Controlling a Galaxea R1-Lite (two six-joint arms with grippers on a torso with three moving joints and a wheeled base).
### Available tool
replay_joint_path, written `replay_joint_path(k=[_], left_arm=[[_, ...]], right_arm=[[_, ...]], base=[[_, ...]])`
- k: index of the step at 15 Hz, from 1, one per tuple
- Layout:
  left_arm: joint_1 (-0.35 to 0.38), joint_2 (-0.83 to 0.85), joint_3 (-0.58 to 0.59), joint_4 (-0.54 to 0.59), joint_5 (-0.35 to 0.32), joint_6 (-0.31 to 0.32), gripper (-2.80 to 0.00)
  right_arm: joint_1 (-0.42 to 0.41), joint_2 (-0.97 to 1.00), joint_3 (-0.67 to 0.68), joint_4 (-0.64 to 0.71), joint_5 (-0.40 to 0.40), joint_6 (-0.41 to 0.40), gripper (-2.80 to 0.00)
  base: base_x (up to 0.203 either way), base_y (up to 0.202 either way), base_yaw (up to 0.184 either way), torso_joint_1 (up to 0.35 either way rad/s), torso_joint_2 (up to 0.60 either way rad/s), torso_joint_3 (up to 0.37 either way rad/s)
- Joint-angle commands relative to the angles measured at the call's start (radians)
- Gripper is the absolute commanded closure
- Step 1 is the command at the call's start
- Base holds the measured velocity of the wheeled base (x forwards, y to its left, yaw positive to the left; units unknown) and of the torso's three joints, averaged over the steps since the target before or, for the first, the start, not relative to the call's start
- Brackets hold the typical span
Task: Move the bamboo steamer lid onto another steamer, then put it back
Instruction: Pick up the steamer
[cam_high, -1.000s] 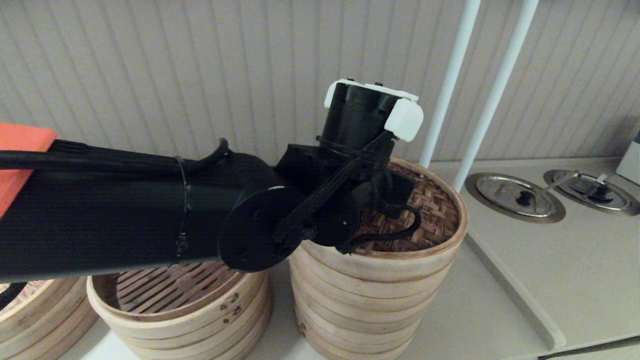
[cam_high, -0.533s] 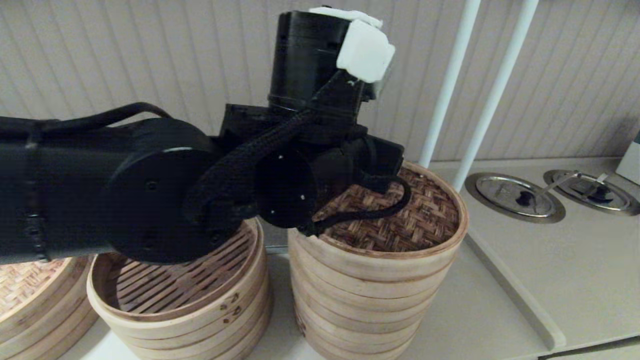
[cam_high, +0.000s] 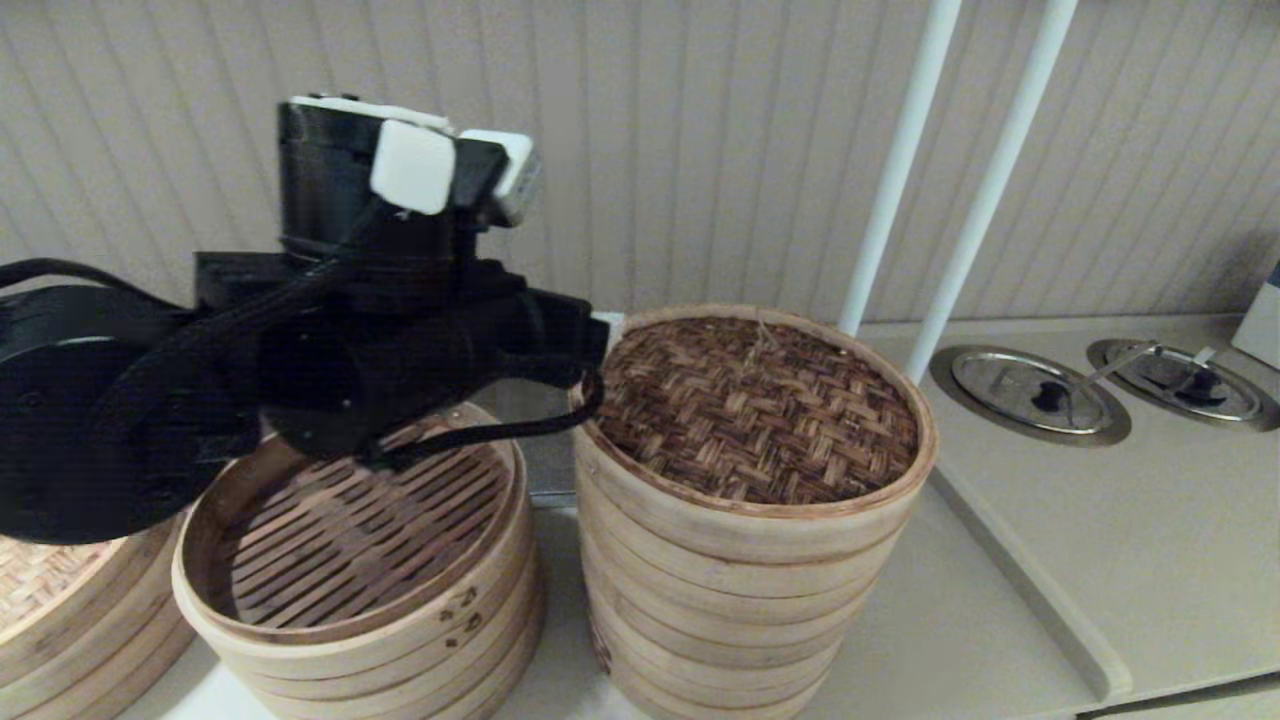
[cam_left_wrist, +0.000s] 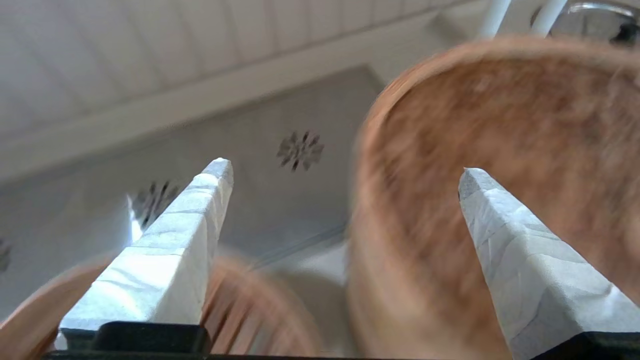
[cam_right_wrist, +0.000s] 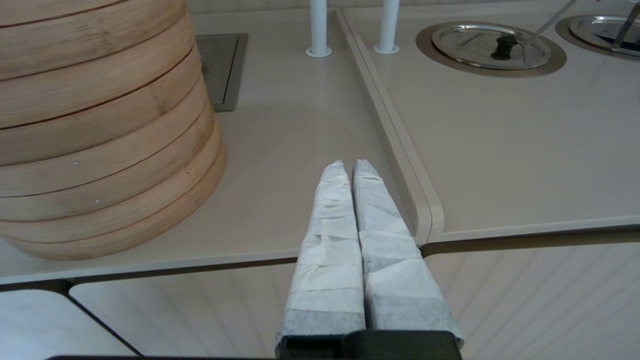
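Left pincer gapes empty beside one bamboo steamer lid capping another steamer.

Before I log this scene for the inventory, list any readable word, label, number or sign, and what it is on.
No readable text.
Small dark marks on the side of the shorter steamer: too small to read.
The bamboo steamer lid and the counter: none.
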Motion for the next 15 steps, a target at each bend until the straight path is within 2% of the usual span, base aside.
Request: replay_joint_path(k=[1, 2, 4, 5, 6, 7, 10, 11, 12, 15], left_arm=[[0.125, -0.191, 0.139, 0.0, -0.076, -0.013, -2.8], [0.201, -0.266, 0.19, 0.005, -0.113, -0.017, -2.8], [0.403, -0.399, 0.284, 0.038, -0.204, -0.02, -2.8], [0.513, -0.479, 0.338, 0.063, -0.281, -0.022, -2.8], [0.577, -0.555, 0.392, 0.082, -0.34, -0.022, -2.8], [0.615, -0.634, 0.469, 0.099, -0.381, -0.021, -2.8], [0.656, -0.845, 0.654, 0.132, -0.433, -0.017, -2.8], [0.663, -0.907, 0.692, 0.15, -0.441, -0.017, -2.67], [0.669, -0.964, 0.722, 0.174, -0.447, -0.016, 0.0], [0.676, -1.127, 0.798, 0.245, -0.447, -0.016, 0.0]], right_arm=[[0.0, 0.0, 0.003, 0.0, -0.001, 0.0, 0.0], [0.0, 0.0, 0.003, 0.0, -0.001, 0.0, 0.0], [0.0, 0.0, 0.003, 0.0, -0.001, 0.0, 0.0], [0.0, 0.0, 0.003, 0.0, 0.0, 0.0, 0.0], [0.0, 0.0, 0.003, 0.0, -0.001, 0.0, 0.0], [0.0, 0.0, 0.003, 0.0, -0.001, 0.0, 0.0], [0.0, 0.0, 0.003, 0.0, -0.001, 0.0, 0.0], [0.0, 0.0, 0.003, 0.0, -0.001, 0.0, 0.0], [0.0, 0.0, 0.003, 0.0, -0.001, 0.0, 0.0], [0.0, 0.0, 0.003, 0.0, 0.001, 0.0, 0.0]], base=[[0.0, 0.0, 0.0, 0.0, 0.0, 0.0], [0.0, 0.0, 0.0, 0.0, 0.0, 0.0], [0.0, 0.0, 0.0, 0.0, 0.0, 0.0], [0.0, 0.0, 0.0, 0.0, 0.0, 0.0], [0.0, 0.0, 0.0, 0.0, 0.0, 0.0], [0.0, 0.0, 0.0, 0.0, 0.0, 0.0], [0.0, 0.0, 0.0, 0.0, 0.0, 0.0], [0.0, 0.0, 0.0, 0.0, 0.0, 0.0], [0.0, 0.0, 0.0, 0.0, 0.0, 0.0], [0.0, 0.0, 0.0, 0.0, 0.0, 0.0]])
